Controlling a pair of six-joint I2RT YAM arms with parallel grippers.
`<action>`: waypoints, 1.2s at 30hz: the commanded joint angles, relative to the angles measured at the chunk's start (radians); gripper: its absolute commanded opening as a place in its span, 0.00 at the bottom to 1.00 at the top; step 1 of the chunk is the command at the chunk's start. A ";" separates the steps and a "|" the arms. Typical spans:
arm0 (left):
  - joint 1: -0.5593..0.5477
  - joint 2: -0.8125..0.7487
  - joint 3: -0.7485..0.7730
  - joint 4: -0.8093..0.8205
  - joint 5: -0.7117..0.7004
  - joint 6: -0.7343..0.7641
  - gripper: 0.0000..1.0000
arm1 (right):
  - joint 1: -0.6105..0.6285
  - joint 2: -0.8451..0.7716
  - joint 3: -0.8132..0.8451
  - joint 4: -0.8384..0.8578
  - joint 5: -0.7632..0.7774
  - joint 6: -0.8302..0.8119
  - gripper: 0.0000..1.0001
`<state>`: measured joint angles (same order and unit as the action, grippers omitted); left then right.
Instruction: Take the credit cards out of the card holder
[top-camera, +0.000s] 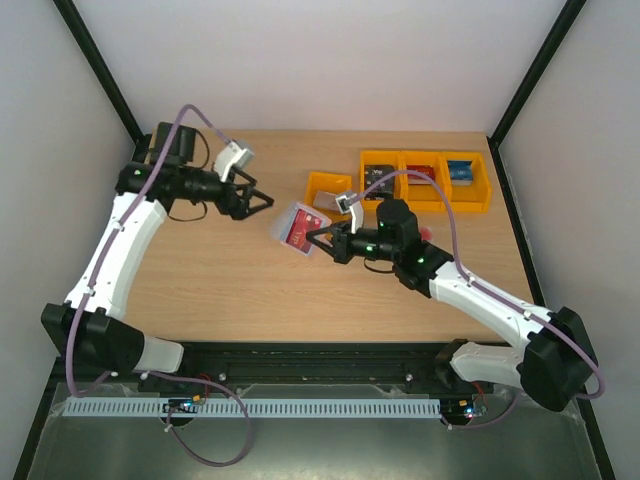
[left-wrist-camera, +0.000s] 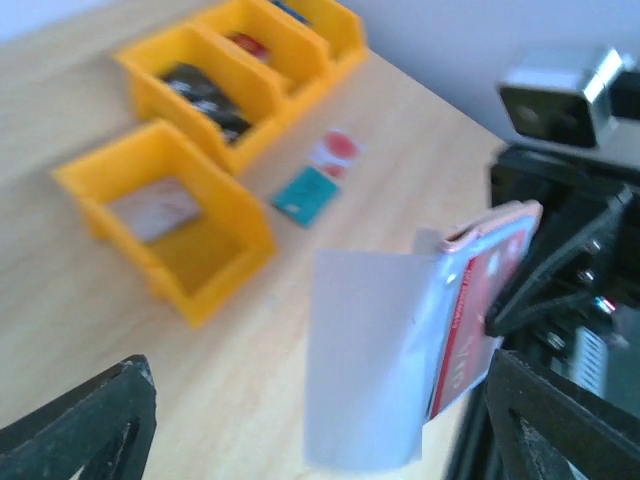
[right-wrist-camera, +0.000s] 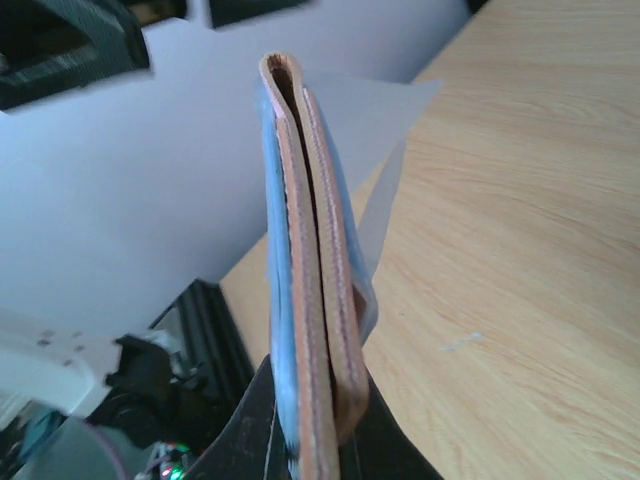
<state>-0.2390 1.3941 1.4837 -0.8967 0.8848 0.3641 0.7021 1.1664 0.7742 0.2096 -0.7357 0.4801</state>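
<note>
Pinching the lower edge of the card holder (top-camera: 298, 228) between its 2 fingers, the right gripper (top-camera: 318, 240) holds it on edge, off the wood, over the middle of the tabletop (top-camera: 220, 290). In the right wrist view the holder's pinkish-brown rim faces the camera, folded and narrow. The red-and-white card (left-wrist-camera: 468, 320) lies flat against the holder's face, and the holder's clear plastic sleeve juts out sideways toward the left arm. The left gripper (top-camera: 262, 203) hangs just left of the holder, apart from it, fingers (left-wrist-camera: 95, 425) spread wide on either side of the clear sleeve without touching it. A single orange bin (top-camera: 327, 188) sits behind the holder, and a row of 3 orange bins (top-camera: 425, 180) lines the far right edge. A teal-green card (left-wrist-camera: 305, 195) lies flat in front of the row.
</note>
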 joint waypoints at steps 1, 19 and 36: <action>0.042 -0.050 0.064 0.080 -0.115 -0.070 0.87 | -0.006 0.029 0.071 -0.088 0.158 0.024 0.02; -0.223 -0.008 -0.070 0.079 -0.122 -0.129 0.41 | -0.007 0.026 0.065 0.060 -0.022 0.063 0.02; -0.209 -0.001 -0.115 0.120 -0.124 -0.150 0.35 | -0.008 0.001 0.040 0.147 -0.124 0.058 0.02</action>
<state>-0.4446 1.3834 1.4014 -0.7925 0.7635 0.2192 0.6827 1.2068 0.8062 0.2245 -0.7723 0.5465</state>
